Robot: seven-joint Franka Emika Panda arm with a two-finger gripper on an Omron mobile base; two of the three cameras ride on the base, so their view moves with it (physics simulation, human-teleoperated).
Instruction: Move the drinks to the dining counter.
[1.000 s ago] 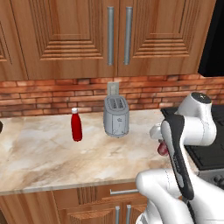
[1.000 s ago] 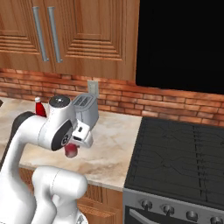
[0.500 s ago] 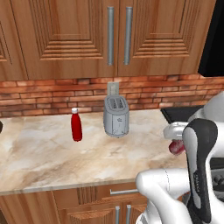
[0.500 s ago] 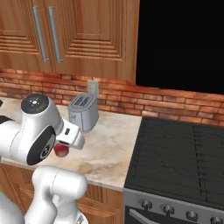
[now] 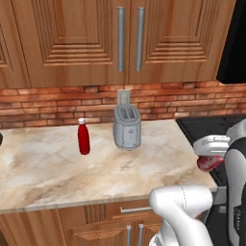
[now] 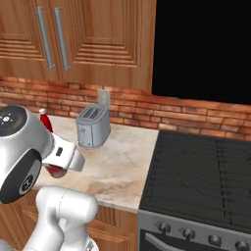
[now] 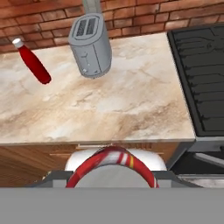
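- Red soda can (image 5: pixel 208 163): clamped in the gripper (image 7: pixel 112 177), carried in the air off the worktop's right front corner, beside the stove (image 6: pixel 196 171). Risk: slipping from the jaws during a wide swing, since nothing lies beneath it.
- Slim red bottle (image 5: pixel 83 137): upright at mid-depth on the worktop (image 5: pixel 43 168), left of the toaster (image 5: pixel 127 126), well apart from the can. Risk: the arm's elbow sweeping past could topple it.
- Toaster: near the worktop's back edge. Risk: a knock on any return reach for the bottle.
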